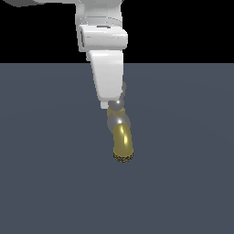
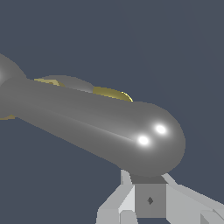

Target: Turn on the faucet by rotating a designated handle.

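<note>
On the grey floor:
Faucet: small tap, curved brass-gold spout, dark speckled rim.
Handle: shiny silver bulb-ended crossbar, just beside fingertip.
Gripper: white gripper at handle; opening cannot be told.

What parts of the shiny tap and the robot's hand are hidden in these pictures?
- Exterior view: most of the slim silver crossbar handle is hidden behind the white robot arm.
- Exterior view: the gripper's fingertips sit mostly behind the arm, so open or shut cannot be told.
- Wrist view: the curved brass-gold spout is nearly all covered by the handle's arm.
- Wrist view: the gripper is cut off by the picture's edge.
</note>
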### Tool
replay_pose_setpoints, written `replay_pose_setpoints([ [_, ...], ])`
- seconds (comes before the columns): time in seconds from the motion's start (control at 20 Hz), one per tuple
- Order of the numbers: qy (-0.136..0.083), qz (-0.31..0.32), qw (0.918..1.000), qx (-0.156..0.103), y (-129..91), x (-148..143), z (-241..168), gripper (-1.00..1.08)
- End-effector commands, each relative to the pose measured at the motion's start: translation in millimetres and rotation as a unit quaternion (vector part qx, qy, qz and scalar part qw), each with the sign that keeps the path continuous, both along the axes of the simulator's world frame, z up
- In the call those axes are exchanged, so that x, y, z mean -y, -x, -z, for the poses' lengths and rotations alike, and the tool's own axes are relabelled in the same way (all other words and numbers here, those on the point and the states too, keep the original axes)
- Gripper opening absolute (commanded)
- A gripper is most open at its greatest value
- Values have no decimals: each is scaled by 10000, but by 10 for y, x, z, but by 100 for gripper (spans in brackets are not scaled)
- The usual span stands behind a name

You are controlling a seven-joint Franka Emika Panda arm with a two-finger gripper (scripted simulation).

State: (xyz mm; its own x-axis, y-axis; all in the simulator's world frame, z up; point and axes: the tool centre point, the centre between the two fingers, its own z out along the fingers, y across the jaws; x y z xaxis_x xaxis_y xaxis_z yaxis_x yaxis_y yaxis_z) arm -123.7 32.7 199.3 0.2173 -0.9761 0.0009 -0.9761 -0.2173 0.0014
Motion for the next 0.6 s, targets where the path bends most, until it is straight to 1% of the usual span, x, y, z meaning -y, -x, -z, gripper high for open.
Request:
replay_pose_setpoints([
  [0.0,-7,184,9998,14,-27,303,2,-100],
  [0.55,-6,257,9997,6,-46,966,5,-100],
])
